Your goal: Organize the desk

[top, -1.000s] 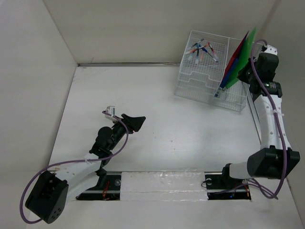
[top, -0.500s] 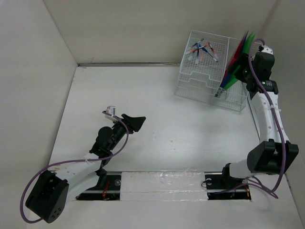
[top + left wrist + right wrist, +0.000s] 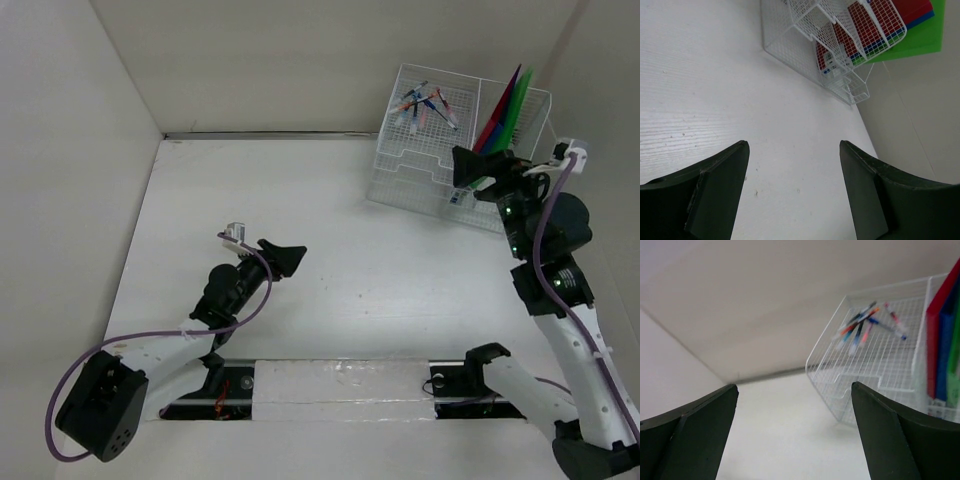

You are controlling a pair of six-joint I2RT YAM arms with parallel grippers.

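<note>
The desk (image 3: 340,220) is a wide white tabletop with white panels at its sides. At its back right stands a wire-mesh organizer rack (image 3: 430,160). Red, blue and green folders (image 3: 506,112) stand upright in the rack's right slot, and several pens (image 3: 425,102) lie in its top tray. My right gripper (image 3: 470,168) hovers open just in front of the rack, with nothing between its fingers. In the right wrist view, the right gripper (image 3: 794,386) faces the rack (image 3: 875,370) and folders (image 3: 942,350). My left gripper (image 3: 283,257) is open and empty low over the desk's left middle.
The left wrist view has the open left gripper (image 3: 792,145) over bare desk (image 3: 715,75), with the rack (image 3: 830,45) and folders (image 3: 905,20) far ahead by the right panel. A taped strip (image 3: 340,380) runs between the arm bases.
The right gripper opened, let go of the folders and drew back toward the near side. The folders now stand in the rack on their own. The left arm barely moved.
</note>
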